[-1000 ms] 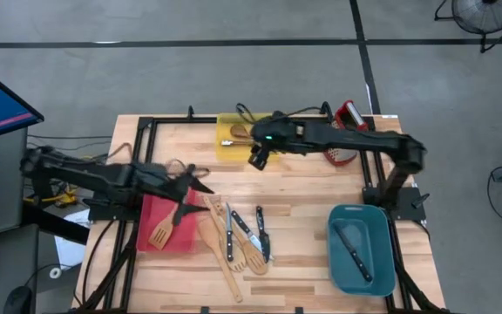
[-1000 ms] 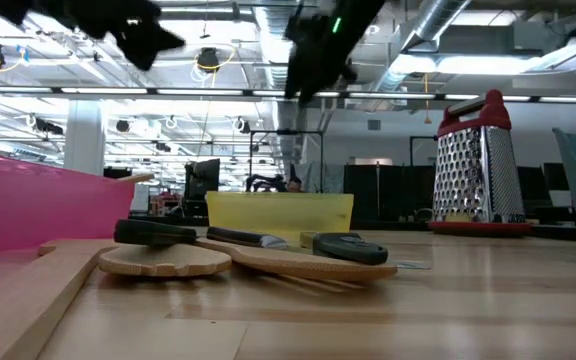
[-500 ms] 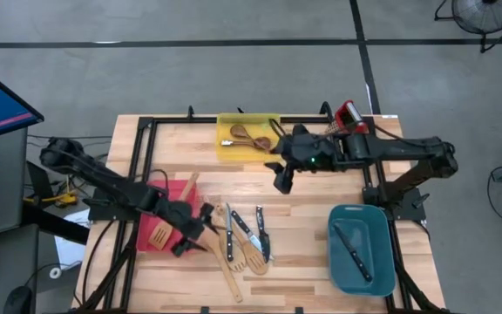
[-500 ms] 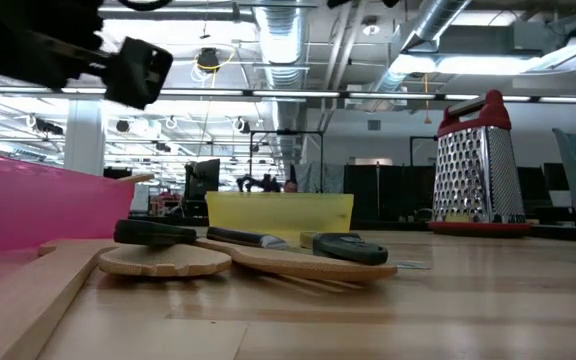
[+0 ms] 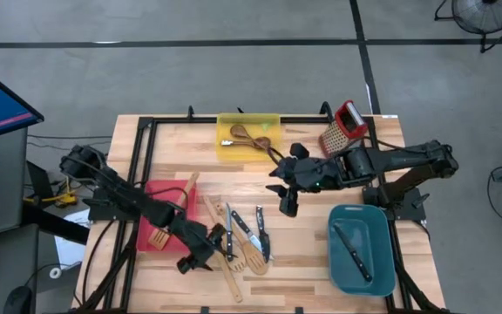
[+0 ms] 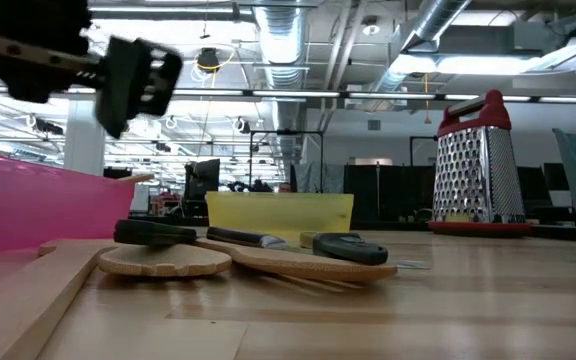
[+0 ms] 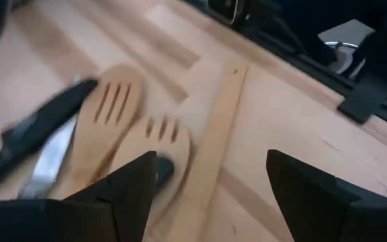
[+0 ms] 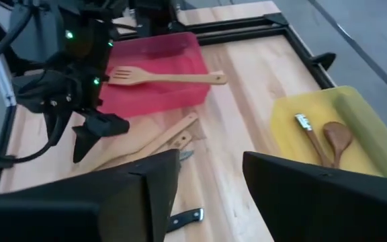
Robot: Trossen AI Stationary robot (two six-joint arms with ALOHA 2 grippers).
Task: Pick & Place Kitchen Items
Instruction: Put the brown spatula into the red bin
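Loose kitchen items lie in a pile (image 5: 238,244) near the table's front edge: pale wooden spatulas, slotted turners (image 7: 113,114) and black-handled knives (image 5: 262,234). My left gripper (image 5: 200,253) hangs open just above the pile's left side. A long pale spatula handle (image 7: 213,154) shows between its fingers, untouched. In the low view the left gripper (image 6: 128,75) is well clear of the table top. My right gripper (image 5: 286,201) is open and empty, high over the table's middle. The right wrist view shows its gap (image 8: 210,195) free.
A red bin (image 5: 168,222) at the left holds a pale slotted turner (image 8: 160,77). The yellow bin (image 5: 248,137) at the far edge holds dark spoons. A knife lies in the teal bin (image 5: 362,249) at the right. A red-topped grater (image 5: 345,126) stands at the far right.
My left gripper has gone from over the red bin toward the table's near edge and right, sinking and turning, and now hangs over the utensil pile. My right gripper has moved away from the yellow bin toward the near and right side, to the table's middle.
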